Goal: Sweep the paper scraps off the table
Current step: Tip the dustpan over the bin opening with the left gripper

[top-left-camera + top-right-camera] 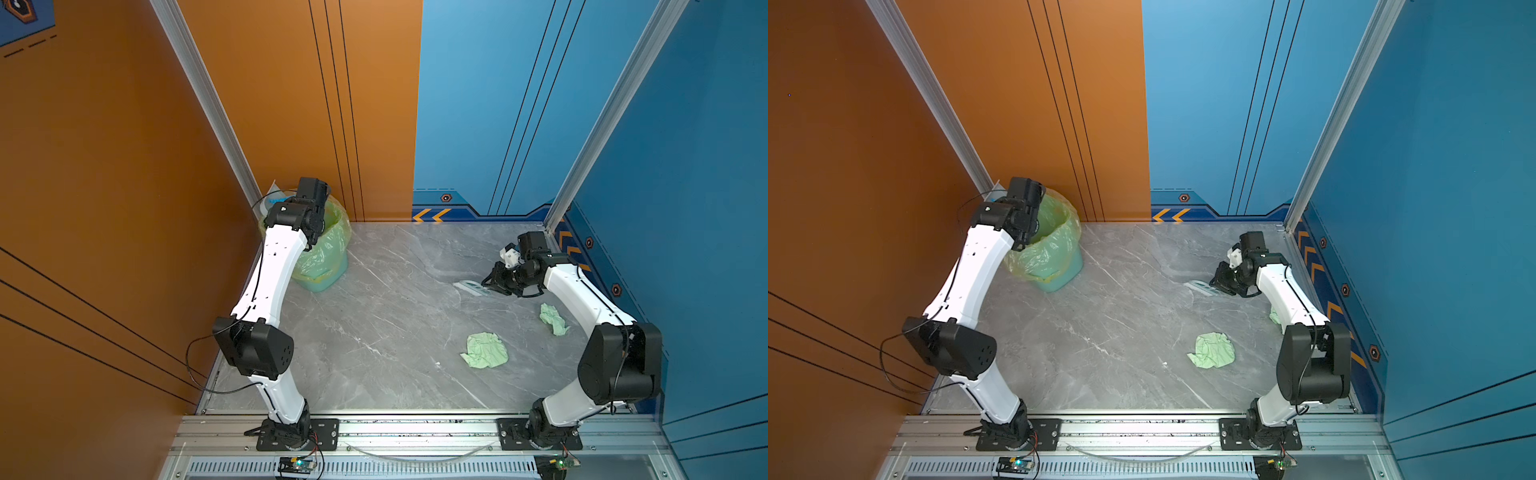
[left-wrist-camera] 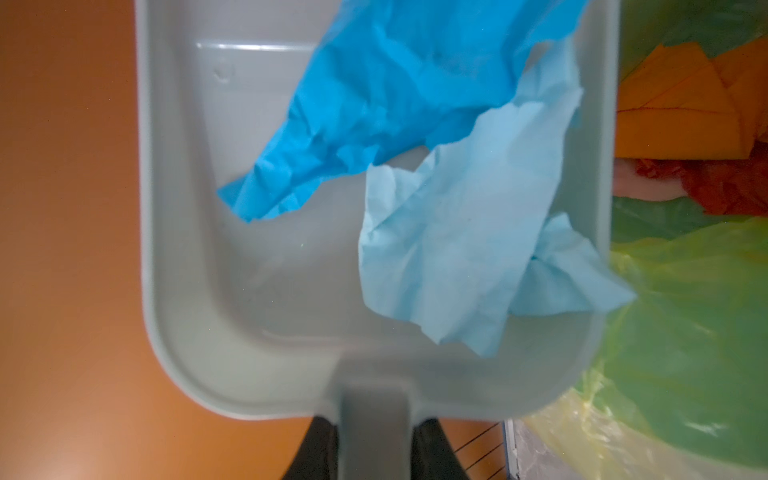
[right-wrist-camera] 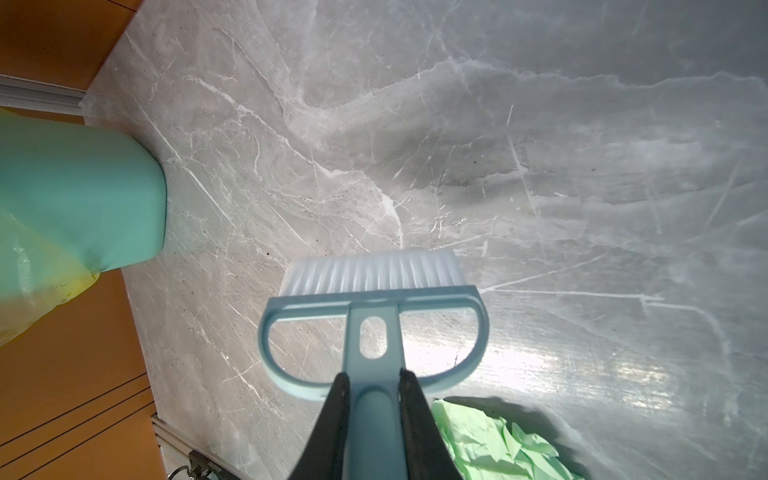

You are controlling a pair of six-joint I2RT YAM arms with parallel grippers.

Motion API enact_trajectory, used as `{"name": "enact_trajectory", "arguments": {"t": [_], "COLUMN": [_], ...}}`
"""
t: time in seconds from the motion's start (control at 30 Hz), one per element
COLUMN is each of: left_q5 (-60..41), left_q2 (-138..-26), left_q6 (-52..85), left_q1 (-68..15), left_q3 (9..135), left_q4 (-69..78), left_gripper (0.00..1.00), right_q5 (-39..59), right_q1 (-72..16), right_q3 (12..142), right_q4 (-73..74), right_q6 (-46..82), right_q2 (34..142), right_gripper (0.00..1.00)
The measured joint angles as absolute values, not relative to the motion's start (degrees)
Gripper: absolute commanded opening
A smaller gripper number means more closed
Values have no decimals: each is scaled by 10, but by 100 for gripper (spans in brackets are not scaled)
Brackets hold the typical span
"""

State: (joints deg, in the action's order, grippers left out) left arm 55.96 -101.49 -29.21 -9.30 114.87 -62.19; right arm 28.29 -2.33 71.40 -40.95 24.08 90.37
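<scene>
quick status: left gripper [image 2: 374, 428] is clamped tight on the handle of the dustpan [image 2: 249, 316], fingers [image 2: 316, 453] pressed against both sides of it. pan's held up right at the rim of the bin [image 1: 322, 284], on the bin's side facing the orange wall [image 2: 70, 208], w/ the yellow-green bag [image 2: 685, 332] gaping just beside it

2 of the paper scraps sit in the pan: a bright blue scrap [image 2: 395, 104] and a light blue scrap [image 2: 453, 232]. the light one hangs over the pan edge that faces the bin. inside the bin u can see orange paper [image 2: 681, 112] and red paper [image 2: 731, 183] lying in the bag

right gripper [image 3: 374, 386] is pinching the handle of the brush [image 3: 374, 272], jaws squeezed onto it. brush is well across the table [image 1: 386, 316] from the bin, bristles pointing back toward the bin and low over the marble, tho can't tell if they actually touch

on the table itself: big pale green scrap [image 1: 486, 351] well apart from the bin, nowhere near the pan, and a smaller pale green scrap [image 1: 552, 319] even farther from the bin, just beside the right arm. both lie loose, nothing touching them afaict
</scene>
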Motion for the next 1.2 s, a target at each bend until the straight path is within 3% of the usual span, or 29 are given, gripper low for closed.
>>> {"name": "enact_trajectory", "arguments": {"t": [1.2], "left_q5": [632], "left_q2": [-1059], "left_q6": [-424], "left_q1": [-124], "left_q3": [1174], "left_q4": [-622], "left_gripper": [0], "right_q5": [317], "right_q1": [-22], "right_q3": [675], "right_q4": [-383], "right_q6": [240], "right_q2": [903], "right_gripper": [0]}}
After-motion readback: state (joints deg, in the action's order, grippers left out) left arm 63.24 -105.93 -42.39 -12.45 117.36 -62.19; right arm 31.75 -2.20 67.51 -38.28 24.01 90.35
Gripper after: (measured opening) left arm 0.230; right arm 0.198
